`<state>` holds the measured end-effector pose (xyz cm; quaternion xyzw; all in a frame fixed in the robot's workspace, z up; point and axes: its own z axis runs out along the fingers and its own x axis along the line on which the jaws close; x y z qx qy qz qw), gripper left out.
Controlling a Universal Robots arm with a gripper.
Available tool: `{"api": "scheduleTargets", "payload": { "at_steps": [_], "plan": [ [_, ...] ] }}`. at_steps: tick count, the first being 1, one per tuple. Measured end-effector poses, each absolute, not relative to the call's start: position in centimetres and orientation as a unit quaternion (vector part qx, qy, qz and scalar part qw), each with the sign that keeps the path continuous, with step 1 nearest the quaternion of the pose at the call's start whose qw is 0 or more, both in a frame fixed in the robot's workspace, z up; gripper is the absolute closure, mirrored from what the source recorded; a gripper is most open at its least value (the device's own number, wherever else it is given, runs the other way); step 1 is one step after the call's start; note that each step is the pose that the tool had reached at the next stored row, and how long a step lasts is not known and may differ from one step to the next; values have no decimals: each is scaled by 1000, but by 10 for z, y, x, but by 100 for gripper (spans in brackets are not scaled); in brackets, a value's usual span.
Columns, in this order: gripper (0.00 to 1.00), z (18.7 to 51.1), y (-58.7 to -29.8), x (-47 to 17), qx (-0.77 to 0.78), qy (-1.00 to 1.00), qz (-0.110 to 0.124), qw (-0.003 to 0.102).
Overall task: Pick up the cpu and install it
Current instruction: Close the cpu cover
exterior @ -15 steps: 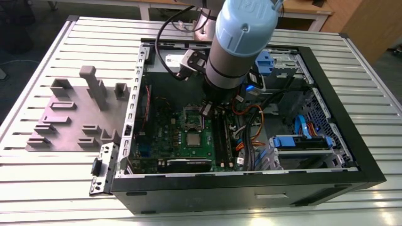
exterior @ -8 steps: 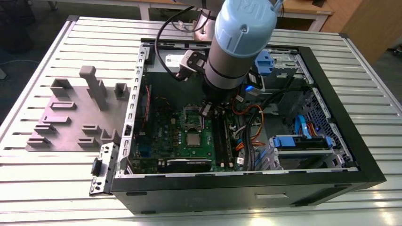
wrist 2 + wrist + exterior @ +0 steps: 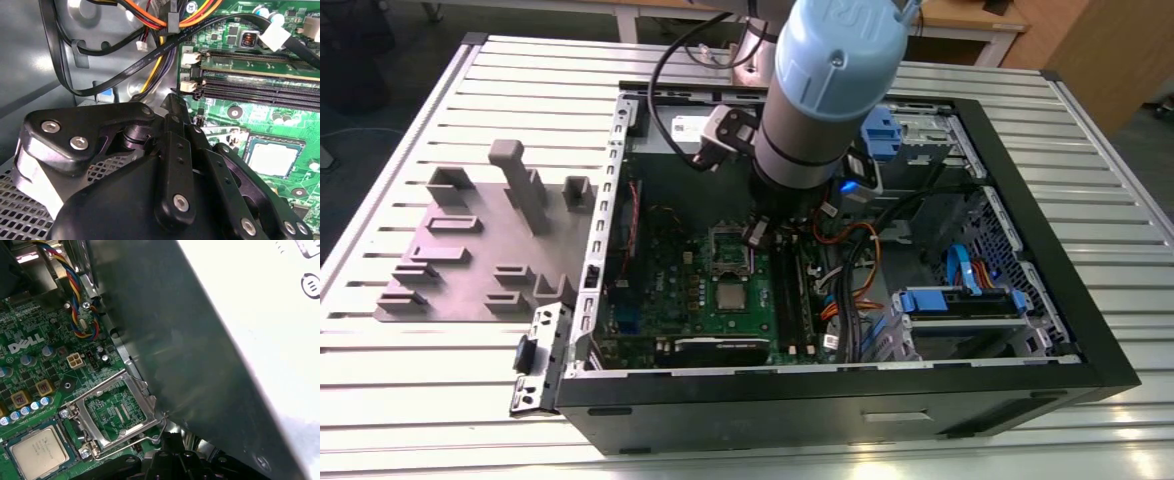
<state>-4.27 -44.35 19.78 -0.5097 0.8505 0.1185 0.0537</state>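
The cpu [image 3: 731,296] is a small silver square lying flat in its socket on the green motherboard [image 3: 667,290] inside the open computer case. Both wrist views show the cpu [image 3: 274,157] [image 3: 39,453] seated there. Beside it, the silver socket frame [image 3: 116,410] stands swung up, with its wire lever [image 3: 134,442] lying loose. My gripper [image 3: 765,235] hangs inside the case above that raised frame [image 3: 730,253]. The black fingers [image 3: 175,150] lie close together, and the gripper [image 3: 172,102] looks shut with nothing held. Its tip [image 3: 170,440] sits just by the lever's end.
Black and coloured cables [image 3: 150,55] run close to the gripper, and memory slots [image 3: 260,85] lie beside the socket. A big gray metal box [image 3: 210,350] with a white label rises next to the frame. A gray fixture plate [image 3: 487,245] sits outside the case on the exterior view's left.
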Motion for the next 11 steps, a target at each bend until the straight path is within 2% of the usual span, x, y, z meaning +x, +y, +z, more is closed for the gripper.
{"api": "scheduleTargets", "payload": {
  "at_steps": [11],
  "plan": [
    [89, 200, -444, -43, -510, 851, 116, 52]
  ]
}}
